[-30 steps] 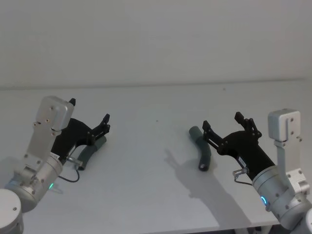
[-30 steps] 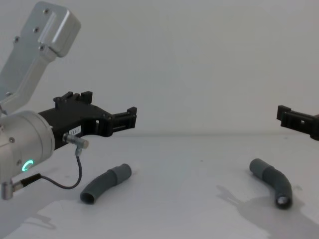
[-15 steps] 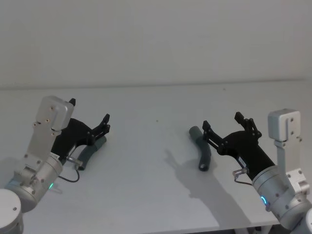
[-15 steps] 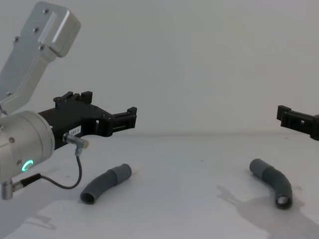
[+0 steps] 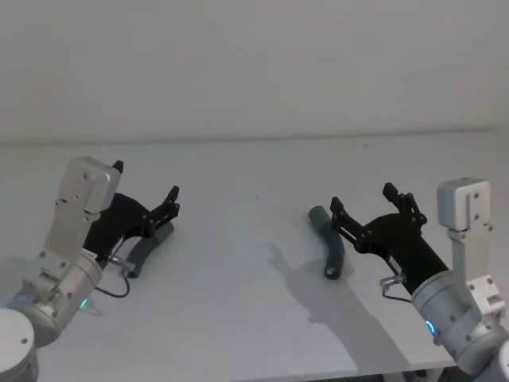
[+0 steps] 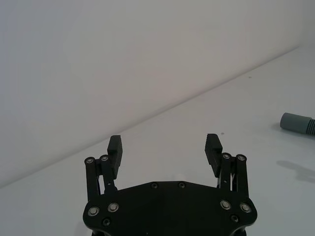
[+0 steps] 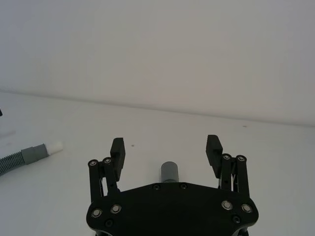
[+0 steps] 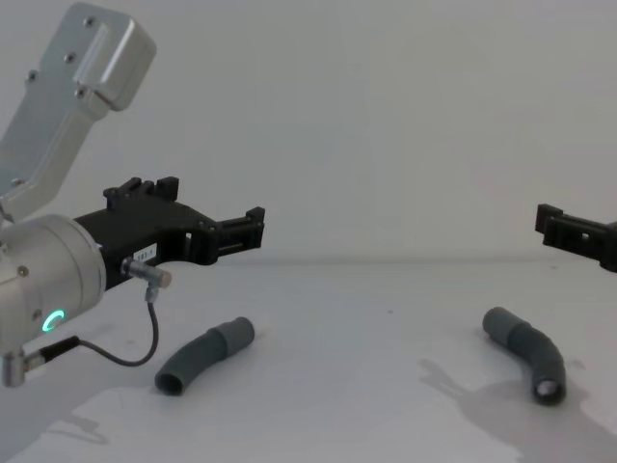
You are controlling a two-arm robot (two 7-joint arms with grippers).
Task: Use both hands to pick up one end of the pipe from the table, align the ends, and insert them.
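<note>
On the plain white-grey table [image 5: 238, 310] lie two short curved dark grey ribbed hose pieces, well apart. The left piece [image 8: 202, 355] lies below the black plastic left gripper [image 5: 146, 181], whose body covers part of it in the head view. That gripper's jaws are spread wide with nothing between them. The right piece [image 5: 330, 247] lies just ahead of the black plastic right gripper [image 5: 363, 196], which is likewise released and empty.

In the right wrist view the right piece's smooth grey cuff [image 7: 170, 172] peeks over the gripper's palm, the rest hidden. The left piece's narrow white tip [image 7: 55, 146] shows at the frame edge. In the chest view the right gripper [image 8: 564, 230] is cut off by the frame, and the right piece's near end [image 8: 548, 390] faces the camera, with something white inside.
</note>
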